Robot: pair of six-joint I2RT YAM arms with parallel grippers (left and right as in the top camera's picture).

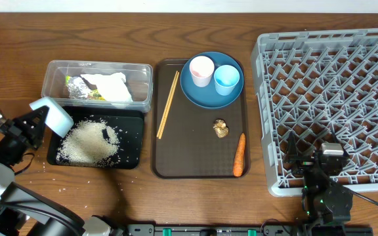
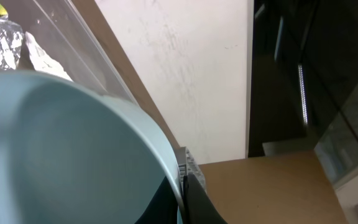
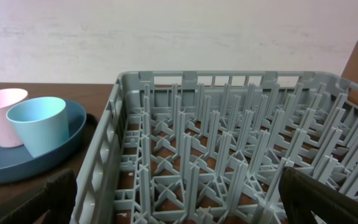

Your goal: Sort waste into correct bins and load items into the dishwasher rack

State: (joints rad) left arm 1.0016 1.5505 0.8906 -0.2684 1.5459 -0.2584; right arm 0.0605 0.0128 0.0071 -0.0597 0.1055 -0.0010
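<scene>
dark wooden table (image 1: 176, 33), four things sitting straight on it; clear tub (image 1: 97, 63) far left at back; black tray (image 1: 131, 141) just in front of it; brown serving tray (image 1: 189, 144) in middle, right beside both; grey rack (image 1: 333, 78) on right; few white specks (image 1: 44, 166) on wood by black tray's near-left corner

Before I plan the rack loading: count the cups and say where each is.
3. The pale pink cup and the light blue cup stand upright, side by side, on the dark-blue plate. Another light blue cup is in my left gripper.
</scene>
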